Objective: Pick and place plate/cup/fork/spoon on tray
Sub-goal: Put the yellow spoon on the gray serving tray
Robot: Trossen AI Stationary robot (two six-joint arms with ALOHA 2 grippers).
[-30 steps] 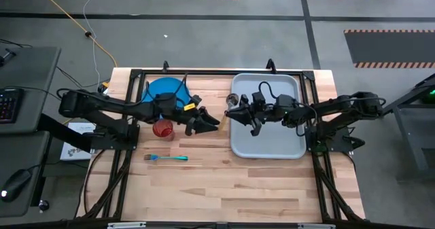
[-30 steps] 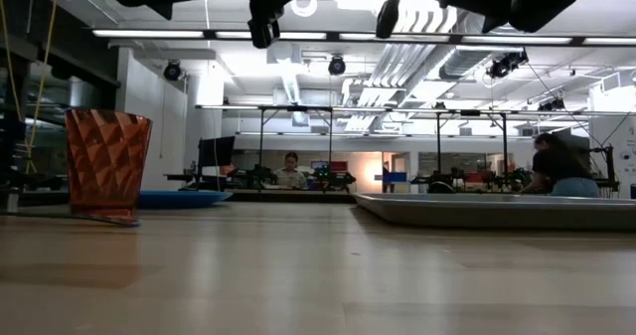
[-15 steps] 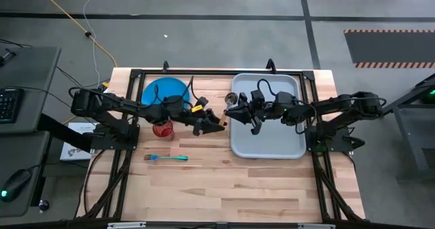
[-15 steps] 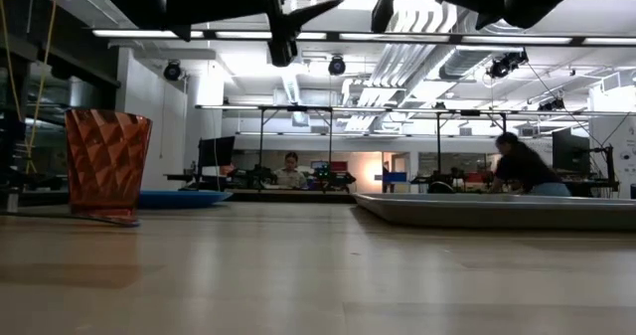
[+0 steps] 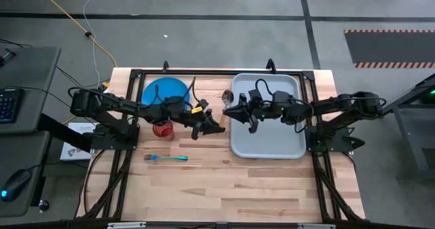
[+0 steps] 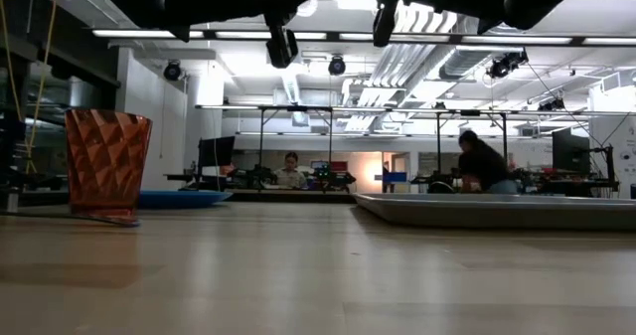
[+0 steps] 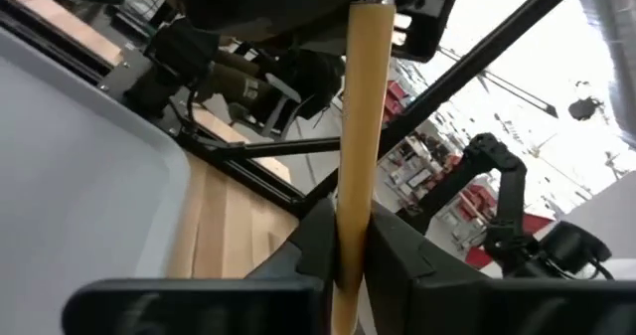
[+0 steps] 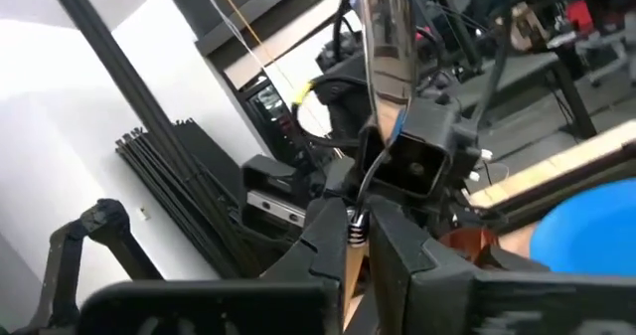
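The spoon (image 5: 226,95), with a silver bowl and a tan handle, hangs in the air between the blue plate (image 5: 165,92) and the grey tray (image 5: 268,137), and both grippers are shut on it. My left gripper (image 5: 216,124) reaches in from the table's left and my right gripper (image 5: 228,111) from its right, over the tray's left rim. The red cup (image 5: 162,128) stands upright on its base on the wood beside the plate. Nearer the front edge, the teal fork (image 5: 166,158) lies flat on the table. My left gripper pinches the spoon's tan handle (image 7: 350,238) between its two fingers, near the handle's free end. The rest of the handle runs out beyond the fingertips toward the silver neck. The spoon is clear of the table. My right gripper pinches the spoon at its thin neck (image 8: 352,228), where the handle meets the bowl. The silver bowl (image 8: 383,32) stands out beyond the fingertips. The fingers come from the table's right side.
In the low view the cup (image 6: 106,164) stands at the left, the plate's rim (image 6: 184,198) lies behind it, and the tray's rim (image 6: 497,211) is at the right. Black frame bars edge the table. People are in the room behind.
My left gripper has moved toward the table's right edge to the spoon, with its fingers wide open. It has then shut on the handle. My right gripper has kept its hold and shifted slightly toward the far edge with the spoon.
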